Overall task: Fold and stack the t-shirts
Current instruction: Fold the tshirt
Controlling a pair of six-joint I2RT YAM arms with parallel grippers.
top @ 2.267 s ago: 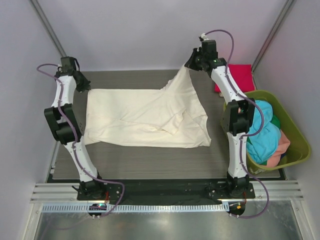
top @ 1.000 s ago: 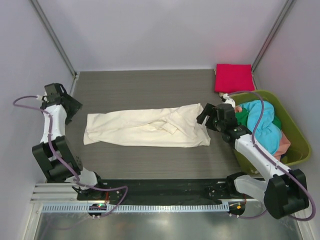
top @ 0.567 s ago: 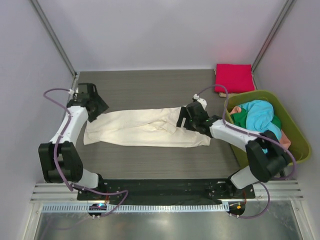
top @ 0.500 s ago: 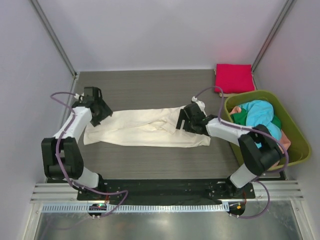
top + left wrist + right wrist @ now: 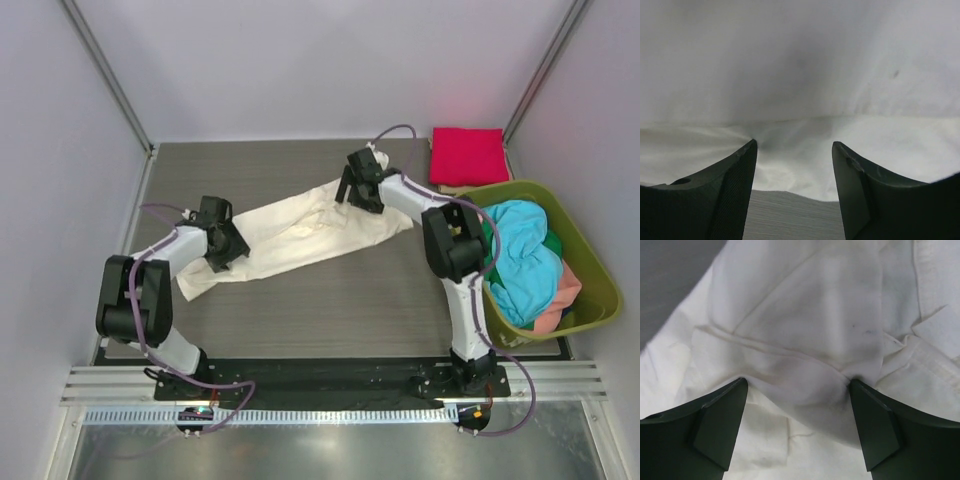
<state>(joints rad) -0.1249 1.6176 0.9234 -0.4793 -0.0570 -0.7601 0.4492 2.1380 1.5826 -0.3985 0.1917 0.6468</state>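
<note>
A cream-white t-shirt [image 5: 300,225] lies in a long crumpled band, slanting from the near left to the back right of the table. My left gripper [image 5: 225,250] is down on its near-left part. Its jaws stand apart at the shirt's edge [image 5: 800,75], with cloth and bare table [image 5: 790,220] between the tips [image 5: 792,145]. My right gripper [image 5: 357,192] presses on the far end, open wide, and a fold of cream cloth [image 5: 805,315] bulges between its fingers [image 5: 796,382]. A folded magenta-red t-shirt [image 5: 468,155] lies at the back right.
An olive-green basket [image 5: 505,187] stands at the right edge of the table, holding a turquoise t-shirt [image 5: 525,255] and a salmon pink one [image 5: 560,300]. Grey walls close in the table on three sides.
The cream shirt has swung from lying straight across the table to a slant. My right gripper moved to the back, my left gripper moved inward and nearer, its jaws narrowing.
</note>
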